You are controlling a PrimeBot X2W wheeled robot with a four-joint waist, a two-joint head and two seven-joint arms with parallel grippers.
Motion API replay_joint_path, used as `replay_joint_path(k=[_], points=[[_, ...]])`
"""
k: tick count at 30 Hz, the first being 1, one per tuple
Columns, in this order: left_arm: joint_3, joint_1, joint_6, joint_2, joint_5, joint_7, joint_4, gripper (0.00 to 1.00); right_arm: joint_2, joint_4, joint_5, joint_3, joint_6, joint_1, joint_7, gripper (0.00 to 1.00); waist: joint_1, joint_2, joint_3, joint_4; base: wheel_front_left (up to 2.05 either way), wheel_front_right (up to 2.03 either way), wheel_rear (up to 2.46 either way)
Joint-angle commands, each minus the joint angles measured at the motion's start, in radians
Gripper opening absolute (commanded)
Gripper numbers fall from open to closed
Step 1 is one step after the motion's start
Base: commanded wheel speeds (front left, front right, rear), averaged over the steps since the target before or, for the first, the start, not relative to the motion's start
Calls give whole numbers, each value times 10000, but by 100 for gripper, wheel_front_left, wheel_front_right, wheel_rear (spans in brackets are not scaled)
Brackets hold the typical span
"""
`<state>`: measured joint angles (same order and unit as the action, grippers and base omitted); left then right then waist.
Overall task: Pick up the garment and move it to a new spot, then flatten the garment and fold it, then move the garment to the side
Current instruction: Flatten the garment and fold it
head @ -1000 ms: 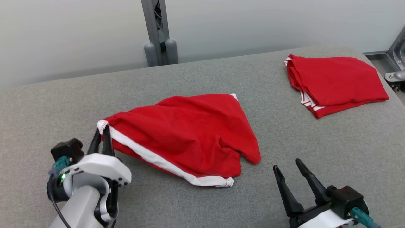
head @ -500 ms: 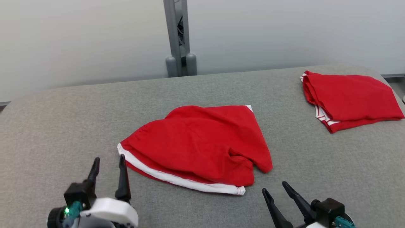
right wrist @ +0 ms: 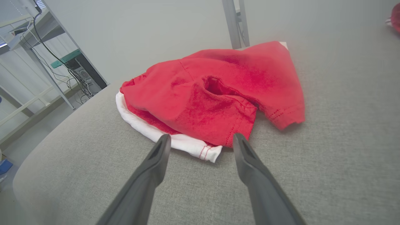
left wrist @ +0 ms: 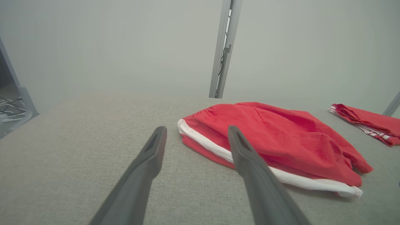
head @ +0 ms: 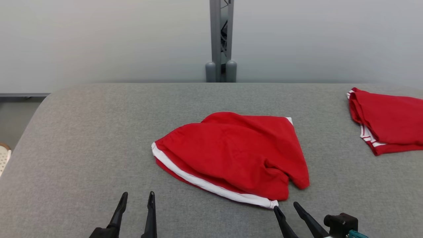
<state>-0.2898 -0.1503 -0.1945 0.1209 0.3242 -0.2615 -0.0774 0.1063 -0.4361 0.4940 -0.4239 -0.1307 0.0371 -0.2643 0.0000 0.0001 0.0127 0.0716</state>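
The garment (head: 234,155) is a pair of red shorts with a white band, lying rumpled on the grey padded table (head: 99,132); I also see the garment (left wrist: 275,137) in the left wrist view and the garment (right wrist: 212,90) in the right wrist view. My left gripper (head: 137,196) stands open at the near edge, left of the white band and apart from it. My right gripper (head: 286,207) is open too, just short of the band's near end. Nothing sits between either pair of fingers.
A second red garment (head: 386,119), folded, lies at the table's far right. A grey metal post (head: 220,39) stands behind the table against a pale wall. The table's left edge (head: 19,145) drops to the floor.
My left gripper let go of the garment's white-banded corner, opened and drew back toward me. The corner dropped flat onto the table. The head camera swung left, shifting the whole picture right.
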Motion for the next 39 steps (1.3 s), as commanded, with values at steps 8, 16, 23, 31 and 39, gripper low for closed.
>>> replay_joint_path(k=[8,16,23,31,39], points=[[94,78,301,-231,-499,-45,-117,100,120,-1556,1014,-530,-1,801,5,100,0,-1,-206,611,0,0,0],[156,311,530,-375,-784,-44,-314,100,84,-2434,1742,-663,-1,1360,4,100,0,-1,-440,969,0,0,0],[243,383,618,-520,-885,-45,-395,100,229,-2587,2152,-911,-1,1582,4,0,0,-1,-524,999,0,0,0],[417,436,665,-582,-951,-44,-419,100,763,-2165,2003,-641,-1,1412,4,0,0,-1,-640,605,0,0,0],[442,566,803,-643,-955,-44,-612,100,1635,-1546,1150,237,-1,1019,4,0,0,-1,-744,9,0,0,0]])
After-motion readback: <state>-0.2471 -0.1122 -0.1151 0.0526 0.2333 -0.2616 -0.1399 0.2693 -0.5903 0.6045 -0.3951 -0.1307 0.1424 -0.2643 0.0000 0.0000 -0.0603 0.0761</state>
